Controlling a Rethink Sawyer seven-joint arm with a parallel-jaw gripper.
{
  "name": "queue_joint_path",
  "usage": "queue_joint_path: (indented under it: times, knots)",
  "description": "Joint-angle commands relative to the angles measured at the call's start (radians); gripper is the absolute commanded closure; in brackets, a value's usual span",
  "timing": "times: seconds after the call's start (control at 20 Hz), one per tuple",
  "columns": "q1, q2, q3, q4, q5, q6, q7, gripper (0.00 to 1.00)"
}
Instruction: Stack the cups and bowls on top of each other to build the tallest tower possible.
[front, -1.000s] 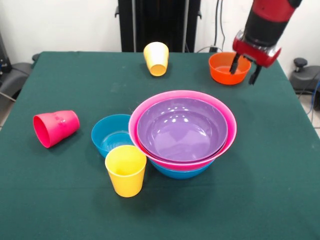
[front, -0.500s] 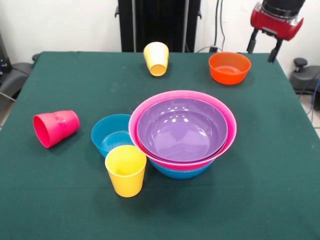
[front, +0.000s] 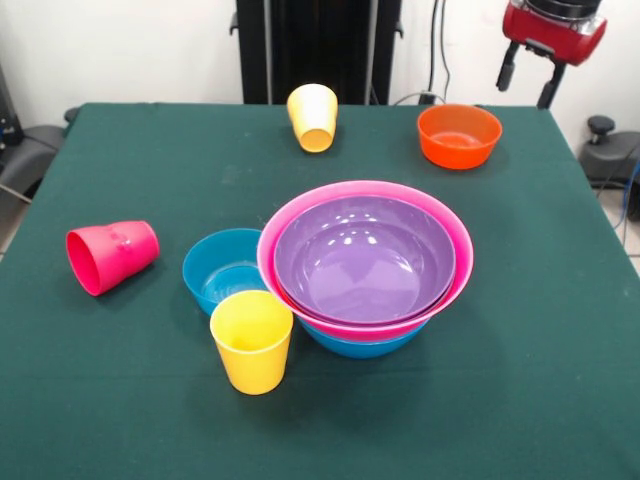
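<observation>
Pincer: the pincer hangs at the top right of the front view, above the far right corner of the surface; its two black fingers stand wide apart with nothing between them.
Orange bowl: the orange bowl sits upright on the surface just below and left of the pincer, clear of both fingers.
Far cup: a yellow cup lies tipped near the far edge, mouth toward the camera, well left of the orange bowl.
Pile: at the middle, a purple bowl is nested in a pink bowl, whose rim is the widest; a blue bowl shows beneath them at the near side. All three stand upright.
Small blue bowl: a second, small blue bowl stands upright on the surface, touching the pink rim on its left side.
Near cup: a near yellow cup stands upright, mouth up, in front of the small blue bowl and partly covering it; just beside the pile.
Red-pink cup: the red-pink cup lies on its side at the left, mouth toward the near left, apart from the rest.
</observation>
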Motion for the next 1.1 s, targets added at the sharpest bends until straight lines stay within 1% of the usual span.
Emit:
queue_joint_path:
  times: [0.05,0.2,0.3,0.45,0.65,0.85,1.1]
  knots:
    - [0.038,0.007,0.044,0.071,0.037,0.027,0.250,0.00]
    - [0.046,0.013,0.048,0.072,0.047,0.017,0.258,0.00]
    - [0.037,0.035,0.059,0.072,0.050,-0.016,0.251,0.00]
    - [0.011,0.088,0.091,0.072,0.061,-0.097,0.236,0.00]
    - [-0.006,0.152,0.119,0.063,0.078,-0.185,0.237,0.00]
    - [-0.019,0.197,0.124,0.048,0.082,-0.237,0.226,0.00]
    - [-0.024,0.240,0.124,0.027,0.081,-0.275,0.217,0.00]
